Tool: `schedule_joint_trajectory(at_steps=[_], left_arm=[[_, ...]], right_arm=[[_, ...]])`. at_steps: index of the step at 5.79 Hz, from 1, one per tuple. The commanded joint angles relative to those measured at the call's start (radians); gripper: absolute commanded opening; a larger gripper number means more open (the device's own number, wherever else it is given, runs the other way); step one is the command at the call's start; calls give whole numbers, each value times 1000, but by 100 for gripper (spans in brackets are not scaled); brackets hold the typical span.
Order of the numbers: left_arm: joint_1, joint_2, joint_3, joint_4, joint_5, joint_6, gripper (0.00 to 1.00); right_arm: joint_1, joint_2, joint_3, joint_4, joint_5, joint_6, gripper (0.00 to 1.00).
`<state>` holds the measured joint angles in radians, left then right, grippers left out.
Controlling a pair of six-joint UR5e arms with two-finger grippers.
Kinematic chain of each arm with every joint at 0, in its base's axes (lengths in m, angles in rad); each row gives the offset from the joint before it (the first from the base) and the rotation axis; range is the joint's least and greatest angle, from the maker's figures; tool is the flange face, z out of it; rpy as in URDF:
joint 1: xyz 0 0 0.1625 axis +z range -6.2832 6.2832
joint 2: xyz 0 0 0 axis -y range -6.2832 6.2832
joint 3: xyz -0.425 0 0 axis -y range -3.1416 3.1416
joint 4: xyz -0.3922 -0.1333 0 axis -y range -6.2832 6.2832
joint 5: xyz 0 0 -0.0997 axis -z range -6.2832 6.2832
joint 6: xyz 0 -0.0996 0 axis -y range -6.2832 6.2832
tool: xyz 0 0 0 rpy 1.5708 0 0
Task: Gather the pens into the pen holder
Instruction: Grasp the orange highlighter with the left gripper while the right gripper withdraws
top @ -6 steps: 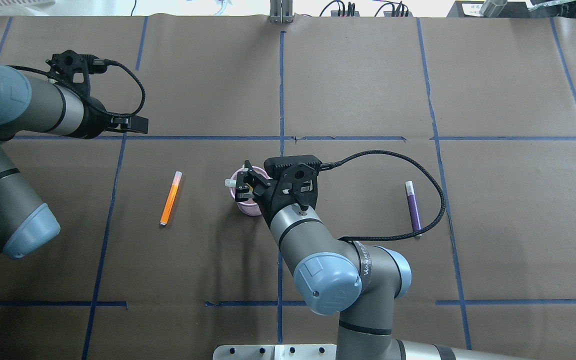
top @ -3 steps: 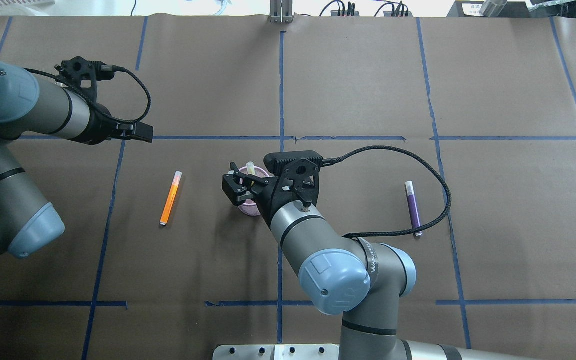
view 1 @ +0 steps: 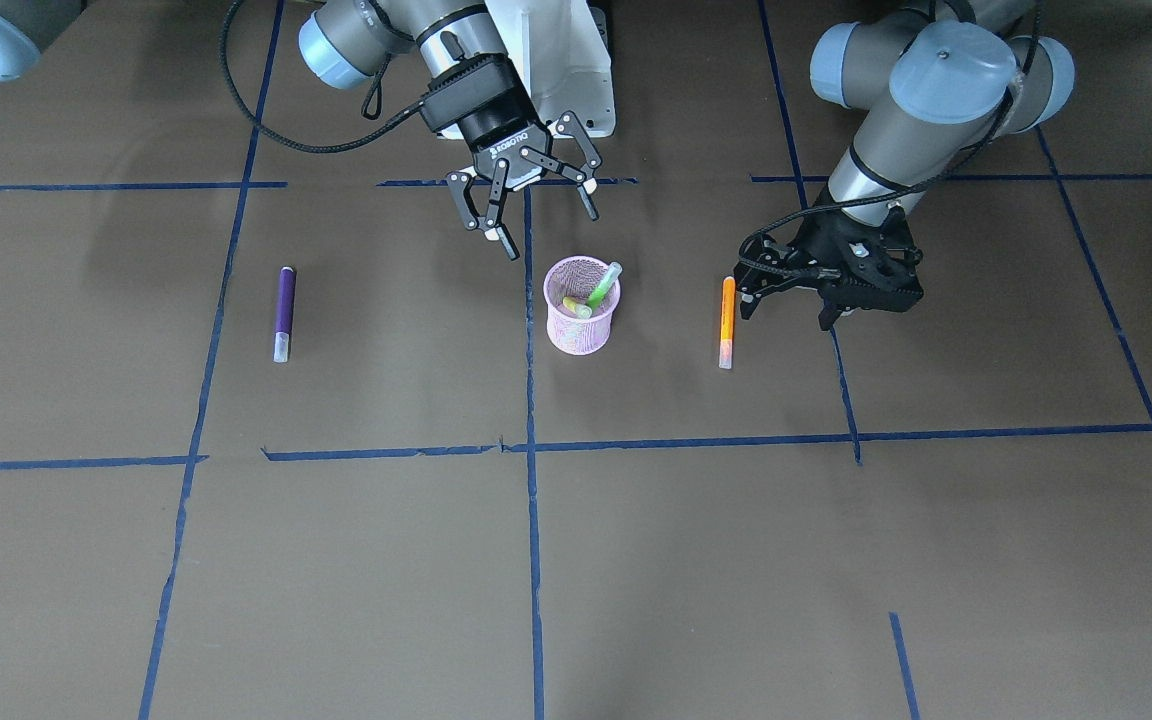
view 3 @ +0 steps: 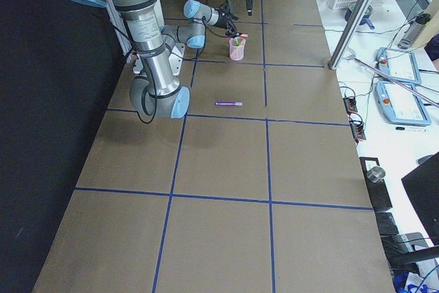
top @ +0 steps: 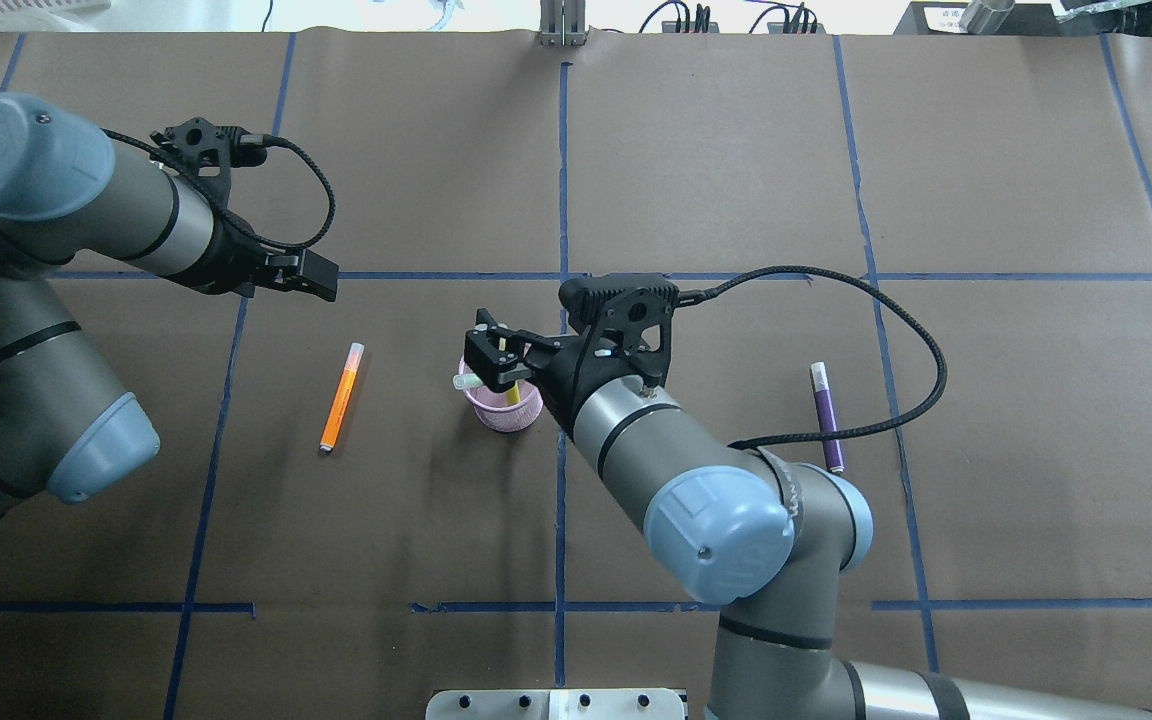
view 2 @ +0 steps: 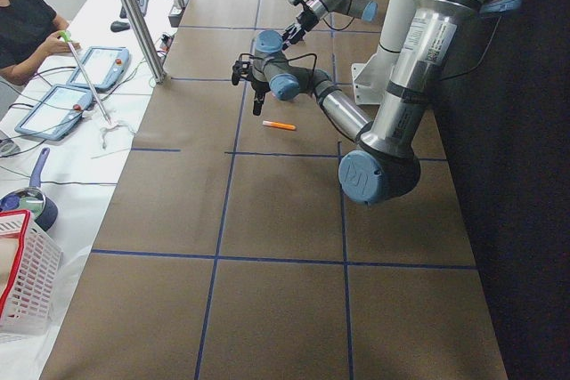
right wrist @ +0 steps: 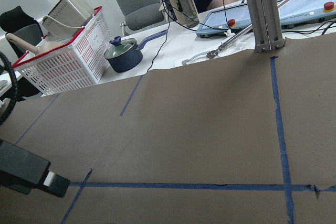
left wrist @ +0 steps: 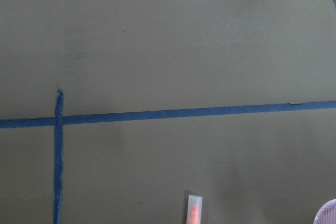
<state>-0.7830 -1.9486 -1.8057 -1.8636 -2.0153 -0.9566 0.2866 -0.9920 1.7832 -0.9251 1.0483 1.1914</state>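
Note:
The pink mesh pen holder (view 1: 581, 325) stands mid-table, also in the overhead view (top: 503, 408). The green pen (view 1: 603, 285) leans inside it, cap end up. My right gripper (view 1: 544, 228) hangs open and empty just behind and above the cup (top: 494, 362). The orange pen (view 1: 727, 320) lies flat on the paper to the cup's left in the overhead view (top: 340, 397). My left gripper (view 1: 788, 308) hovers open and empty right beside it. The orange pen's cap end (left wrist: 194, 209) shows in the left wrist view. The purple pen (view 1: 283, 313) lies flat on the far side (top: 826, 415).
Brown paper with blue tape lines (top: 563, 180) covers the table. The white robot base (view 1: 556, 60) stands behind the cup. The right arm's black cable (top: 896, 330) loops above the purple pen. A side bench holds a white basket (right wrist: 63, 56), a pot and tablets.
My right gripper has opened over the cup, and the green pen now rests inside it. My left arm has moved right, toward the orange pen.

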Motion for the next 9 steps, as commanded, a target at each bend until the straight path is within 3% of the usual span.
schedule_joint_trajectory(at_steps=[1, 2, 3, 4, 5, 6, 8, 9], left_arm=[[16, -45, 52, 1, 6, 76, 100], [16, -47, 51, -3, 4, 78, 100], [24, -49, 81, -3, -3, 96, 100], [52, -49, 91, 32, -2, 257, 100], [73, -118, 114, 211, -2, 274, 100], [76, -203, 167, 312, 4, 276, 100], [76, -217, 279, 316, -8, 364, 100], [56, -222, 292, 319, -154, 371, 100]], right_arm=[[87, -16, 21, -56, 126, -1, 100], [120, -61, 65, -60, 175, -1, 100], [190, -115, 105, -61, 281, -1, 100], [257, -144, 117, -64, 376, -1, 100], [343, -166, 146, -149, 515, -3, 99], [436, -165, 180, -253, 677, -9, 100], [462, -209, 202, -258, 716, -12, 100], [454, -212, 193, -258, 714, -9, 100]])
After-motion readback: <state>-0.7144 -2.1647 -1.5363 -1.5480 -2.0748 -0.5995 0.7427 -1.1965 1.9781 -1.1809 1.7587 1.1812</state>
